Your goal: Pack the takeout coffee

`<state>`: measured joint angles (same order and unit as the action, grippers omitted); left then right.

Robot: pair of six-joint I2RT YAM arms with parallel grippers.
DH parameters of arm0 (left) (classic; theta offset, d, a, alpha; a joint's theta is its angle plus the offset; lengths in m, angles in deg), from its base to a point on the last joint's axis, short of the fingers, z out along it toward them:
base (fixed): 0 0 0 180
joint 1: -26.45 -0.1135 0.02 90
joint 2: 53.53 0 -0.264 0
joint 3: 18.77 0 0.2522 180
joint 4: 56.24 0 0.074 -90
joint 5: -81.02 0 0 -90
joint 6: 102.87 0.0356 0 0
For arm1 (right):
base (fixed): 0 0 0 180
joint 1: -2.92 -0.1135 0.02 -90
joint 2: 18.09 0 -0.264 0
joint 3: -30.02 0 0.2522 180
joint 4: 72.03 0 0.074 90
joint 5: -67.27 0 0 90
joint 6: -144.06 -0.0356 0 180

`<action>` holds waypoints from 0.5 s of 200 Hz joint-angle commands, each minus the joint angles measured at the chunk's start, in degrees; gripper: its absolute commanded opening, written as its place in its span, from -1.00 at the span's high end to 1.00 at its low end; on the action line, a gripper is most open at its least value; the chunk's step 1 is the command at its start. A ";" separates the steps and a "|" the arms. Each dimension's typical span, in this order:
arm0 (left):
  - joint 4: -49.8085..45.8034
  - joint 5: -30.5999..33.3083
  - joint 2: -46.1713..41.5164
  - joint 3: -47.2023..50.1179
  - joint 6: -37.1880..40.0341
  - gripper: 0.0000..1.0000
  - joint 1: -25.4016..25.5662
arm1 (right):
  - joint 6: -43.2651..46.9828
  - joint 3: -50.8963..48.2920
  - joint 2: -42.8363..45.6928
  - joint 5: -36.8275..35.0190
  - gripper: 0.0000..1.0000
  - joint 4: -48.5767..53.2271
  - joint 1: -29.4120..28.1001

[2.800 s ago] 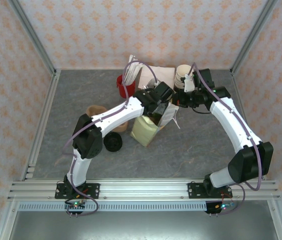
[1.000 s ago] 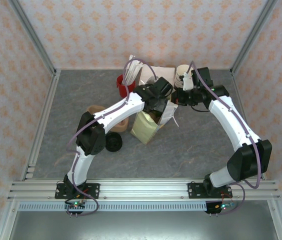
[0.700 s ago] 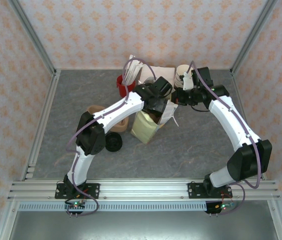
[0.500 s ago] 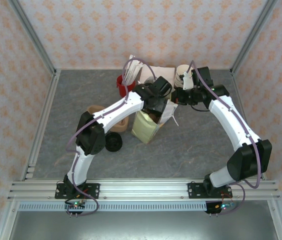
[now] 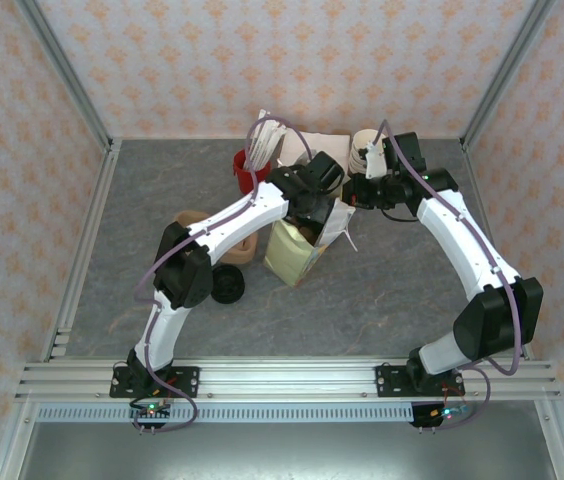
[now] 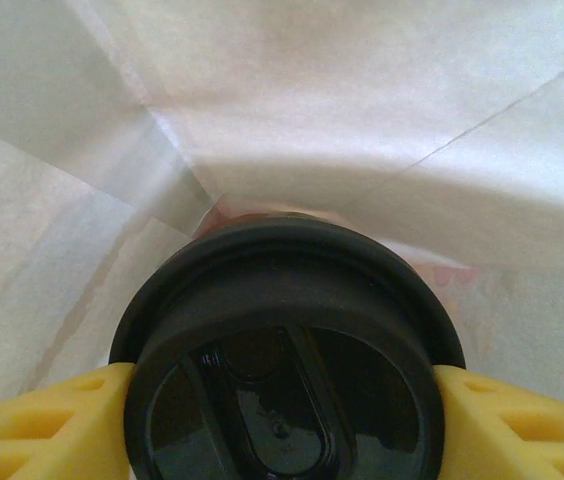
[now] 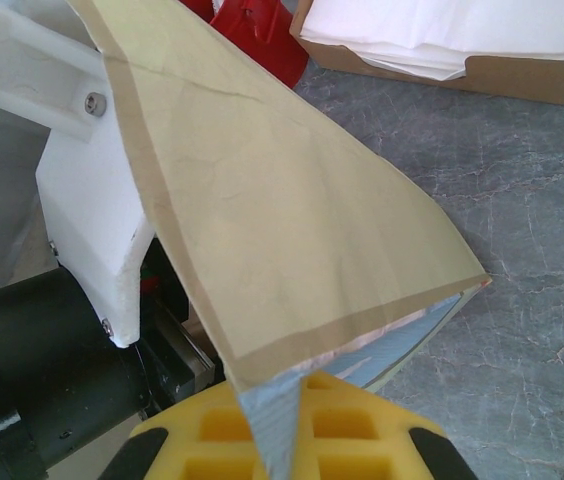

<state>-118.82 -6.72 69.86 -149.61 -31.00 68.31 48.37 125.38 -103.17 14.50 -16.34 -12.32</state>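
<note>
Takeout coffee [image 6: 282, 380], black lid up, sits inside the paper bag [image 6: 362, 100].

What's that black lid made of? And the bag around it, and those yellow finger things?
Lid: looks like plastic, smooth and shiny, with reflections on top.
Bag: seems to be paper, matte, with sharp fold creases.
Yellow fingers: probably soft rubber or molded plastic, dull, with cut-out holes; hard to say which.
</note>
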 commanded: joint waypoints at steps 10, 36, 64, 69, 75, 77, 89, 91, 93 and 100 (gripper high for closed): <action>-3.23 0.02 1.31 -1.64 -0.28 -0.28 -0.89 | 0.91 2.34 0.46 -0.15 1.00 -1.48 -0.40; -5.25 -0.61 1.12 -3.14 -0.33 -0.28 -0.92 | 0.82 2.60 0.31 -0.31 1.00 -1.42 -0.35; -6.60 -1.61 -0.40 -2.98 -0.37 -0.28 -1.42 | 0.86 2.70 0.31 -0.63 1.00 -1.30 -0.34; -6.93 -1.79 -0.62 -2.99 -0.38 -0.28 -1.58 | 0.87 2.68 0.36 -0.67 1.00 -1.20 -0.39; -7.26 -1.99 -0.76 -3.06 -0.32 -0.28 -1.68 | 0.86 2.68 0.32 -0.76 1.00 -1.15 -0.39; -7.43 -2.04 -0.89 -3.13 -0.33 -0.28 -1.69 | 0.93 2.68 0.34 -0.76 1.00 -1.20 -0.31; -8.29 -2.50 -1.11 -3.39 -0.27 -0.28 -1.98 | 1.08 2.61 0.32 -0.94 1.00 -0.98 -0.36; -8.46 -2.56 -1.13 -3.41 -0.38 -0.27 -2.06 | 1.11 2.60 0.28 -0.94 1.00 -1.04 -0.32; -8.55 -2.69 -1.25 -3.42 -0.34 -0.27 -2.14 | 1.16 2.60 0.27 -1.00 1.00 -1.01 -0.36; -8.95 -2.87 -1.35 -3.66 -0.40 -0.27 -2.29 | 1.30 2.64 0.26 -1.02 1.00 -0.93 -0.40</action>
<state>-122.82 -9.00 69.88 -151.66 -31.00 67.26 48.37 125.53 -103.19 14.33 -16.29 -12.35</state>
